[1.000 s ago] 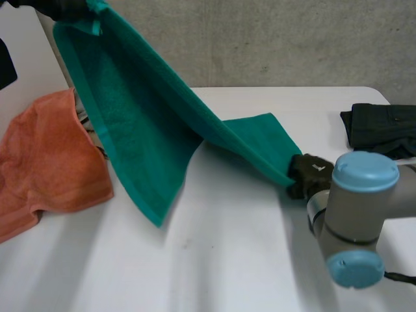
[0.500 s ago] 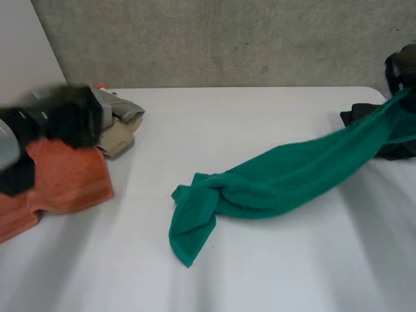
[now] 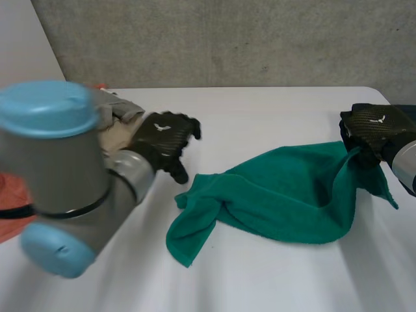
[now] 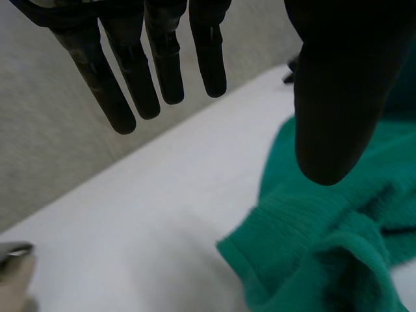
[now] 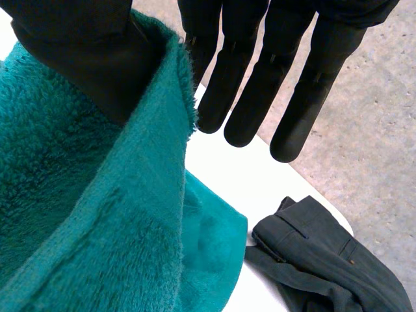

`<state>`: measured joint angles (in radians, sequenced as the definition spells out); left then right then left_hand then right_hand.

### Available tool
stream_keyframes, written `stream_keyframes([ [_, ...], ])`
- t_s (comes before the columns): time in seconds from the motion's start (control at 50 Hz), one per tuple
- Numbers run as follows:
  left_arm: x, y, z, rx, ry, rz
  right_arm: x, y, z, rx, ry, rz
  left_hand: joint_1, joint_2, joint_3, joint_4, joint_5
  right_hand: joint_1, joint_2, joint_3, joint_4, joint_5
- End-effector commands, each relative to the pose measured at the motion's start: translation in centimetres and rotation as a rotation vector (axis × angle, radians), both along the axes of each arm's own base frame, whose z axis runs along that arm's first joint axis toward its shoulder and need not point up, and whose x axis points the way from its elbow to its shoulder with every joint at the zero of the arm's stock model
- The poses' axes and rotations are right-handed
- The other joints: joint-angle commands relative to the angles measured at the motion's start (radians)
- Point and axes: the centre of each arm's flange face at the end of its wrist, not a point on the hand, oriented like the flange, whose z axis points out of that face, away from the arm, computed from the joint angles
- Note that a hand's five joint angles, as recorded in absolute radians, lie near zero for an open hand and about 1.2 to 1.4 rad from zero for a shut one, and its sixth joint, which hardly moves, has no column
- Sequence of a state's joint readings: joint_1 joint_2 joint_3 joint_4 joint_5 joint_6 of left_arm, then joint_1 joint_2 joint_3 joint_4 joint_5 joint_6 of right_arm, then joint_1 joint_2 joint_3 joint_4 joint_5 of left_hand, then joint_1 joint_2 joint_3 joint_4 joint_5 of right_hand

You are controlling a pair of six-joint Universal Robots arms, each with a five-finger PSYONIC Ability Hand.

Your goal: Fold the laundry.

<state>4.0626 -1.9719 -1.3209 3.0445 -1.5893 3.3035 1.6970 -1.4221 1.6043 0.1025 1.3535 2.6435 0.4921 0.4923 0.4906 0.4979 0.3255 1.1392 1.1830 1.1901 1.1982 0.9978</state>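
- The green towel (image 3: 286, 195) lies crumpled on the table (image 3: 260, 279), with its long axis running from one hand to the other.
- The right hand (image 3: 372, 127) is at its right end, fingers straight, and the cloth only rests over the thumb.
- The left hand (image 3: 162, 140), fingers straight and empty, hovers just beside the left end and is the nearer one to that corner.
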Motion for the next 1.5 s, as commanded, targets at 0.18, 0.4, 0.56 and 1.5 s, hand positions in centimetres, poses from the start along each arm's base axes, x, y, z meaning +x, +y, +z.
stream_keyframes([
  [0.18,-4.5,-2.2,-6.5,0.128,-0.140,-0.080,-1.5,-1.3,-2.1,0.056,0.015,-0.028,0.068,0.068,0.069,0.062,0.060,0.257,0.213,0.206,0.198,0.224],
  [0.4,-4.9,-3.4,-9.3,0.149,-0.175,-0.096,-0.2,-3.4,-4.0,0.046,0.059,0.014,0.661,0.661,0.663,0.655,0.653,0.257,0.213,0.206,0.198,0.224],
  [0.56,-4.6,-9.4,-2.9,-0.196,-0.062,0.072,1.5,-8.2,-0.2,-0.222,-0.076,-0.081,0.904,0.904,0.906,0.898,0.896,0.257,0.213,0.206,0.198,0.224],
  [1.5,7.9,-0.3,-5.0,0.026,-0.261,0.089,2.7,-4.3,-9.9,-0.082,0.048,0.066,0.048,0.048,0.049,0.042,0.040,0.257,0.213,0.206,0.198,0.224],
])
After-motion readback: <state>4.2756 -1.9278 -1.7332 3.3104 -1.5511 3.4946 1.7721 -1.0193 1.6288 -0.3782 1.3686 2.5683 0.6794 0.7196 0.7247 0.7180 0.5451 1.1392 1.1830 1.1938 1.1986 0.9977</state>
